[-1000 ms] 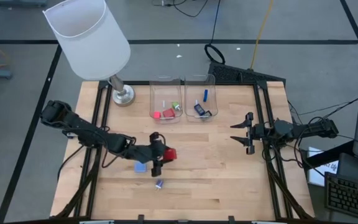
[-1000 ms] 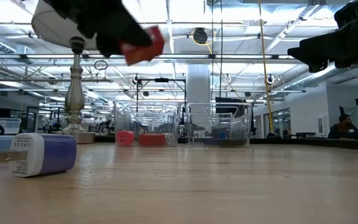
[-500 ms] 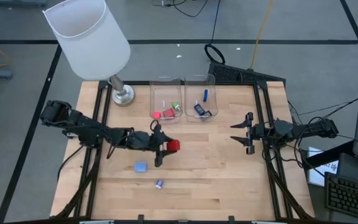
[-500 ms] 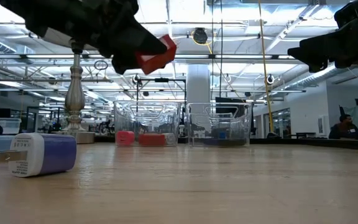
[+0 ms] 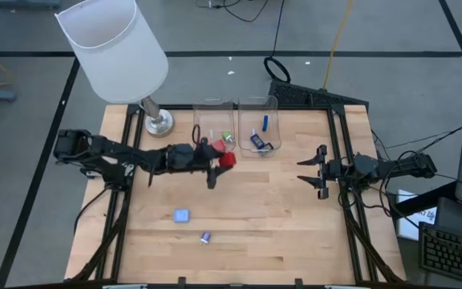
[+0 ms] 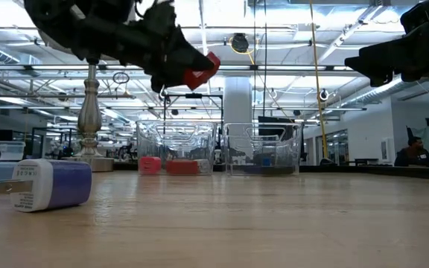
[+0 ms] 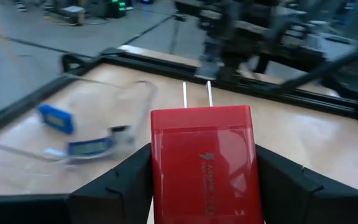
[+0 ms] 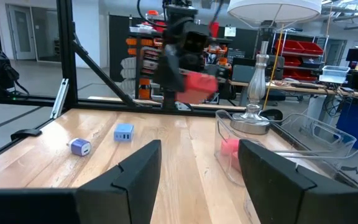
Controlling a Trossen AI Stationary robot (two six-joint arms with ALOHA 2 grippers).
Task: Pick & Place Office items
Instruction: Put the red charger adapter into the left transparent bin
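Left tool (image 5: 217, 160) clamped on red charger (image 5: 227, 159), held above table (image 5: 295, 217) beside left bin (image 5: 214, 128); right tool (image 5: 311, 171) apart.

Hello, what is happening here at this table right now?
The left gripper is shut on a red charger, held in the air just in front of the left clear bin, which already holds some small pieces. A light blue charger and a small dark blue piece lie on the table. The right gripper waits open at the right side.
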